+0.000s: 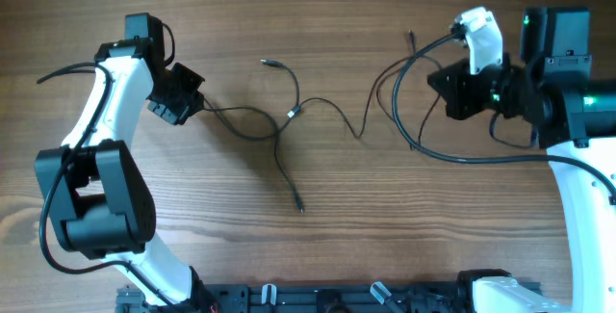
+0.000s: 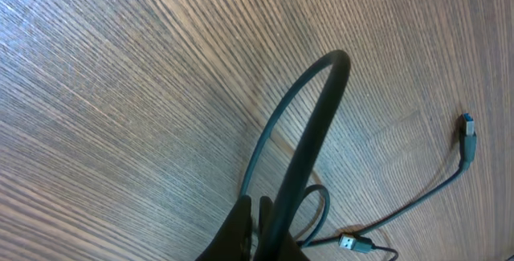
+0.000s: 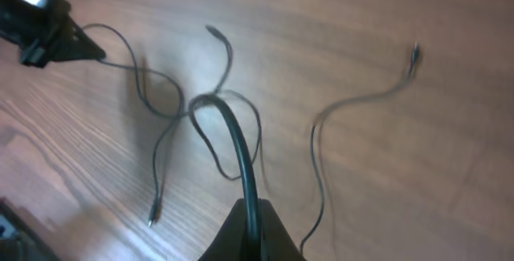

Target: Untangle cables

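left gripper (image 1: 197, 104) and right gripper (image 1: 435, 87) both pinched shut on the cables (image 1: 289, 116); pulling-apart step, middle's not uncrossed; next: open both, let go

A brown wooden counter (image 1: 318, 265) fills every view, its grain running in long streaks from side to side in the overhead picture, with darker bands low on the left. Along its near edge lies a black rail (image 1: 318, 299) with pale clips. Soft, even light falls on the wood and gives a pale sheen in the wrist views, brightest at the upper left of the left one.
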